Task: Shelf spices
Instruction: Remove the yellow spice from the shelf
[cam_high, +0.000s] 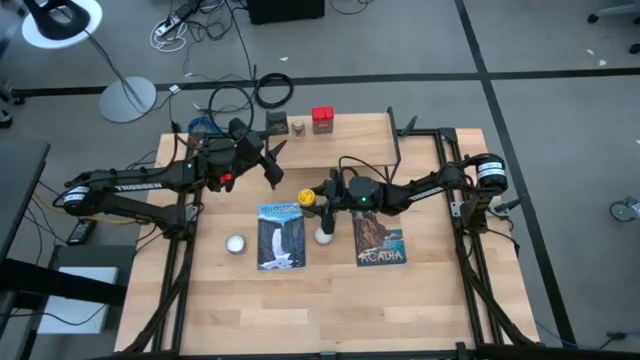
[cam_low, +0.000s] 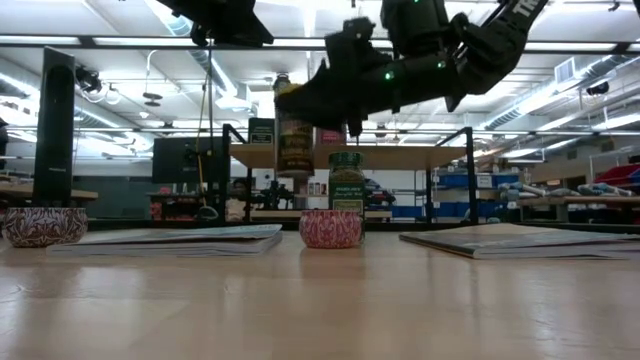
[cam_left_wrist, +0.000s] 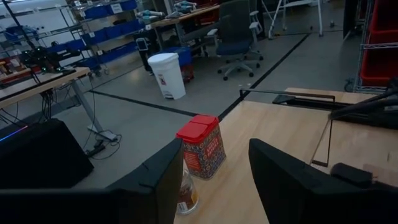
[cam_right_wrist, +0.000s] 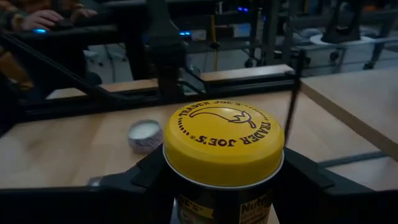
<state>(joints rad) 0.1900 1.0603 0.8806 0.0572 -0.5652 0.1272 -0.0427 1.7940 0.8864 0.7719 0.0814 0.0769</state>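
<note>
The shelf (cam_high: 365, 135) stands along the table's far edge. On its top board (cam_left_wrist: 255, 137) stand the dark square tin (cam_high: 276, 123), the tiny brown jar (cam_high: 297, 127) and the red boxy tin (cam_left_wrist: 202, 146). My left gripper (cam_high: 270, 160) hovers open just left of them, with nothing between its fingers. My right gripper (cam_high: 310, 198) is shut on the yellow-capped jar (cam_right_wrist: 222, 140) at the table's middle, in front of the shelf. The green jar (cam_low: 347, 185) stands on the table under the right arm. My right gripper pinches the jar's body just under the yellow cap (cam_right_wrist: 186, 199), one finger (cam_right_wrist: 134, 180) on each side. The fingers come in about level from the table's right side. The jar (cam_low: 295, 145) is upright and lifted clear of the table.
Two flat picture books (cam_high: 280, 235) (cam_high: 378, 240) lie on the table's near half. One patterned white-topped cup (cam_high: 236, 243) rests left of the books, another (cam_high: 324, 236) between them. A person's hands show at a desk beyond the table (cam_right_wrist: 37, 18).
</note>
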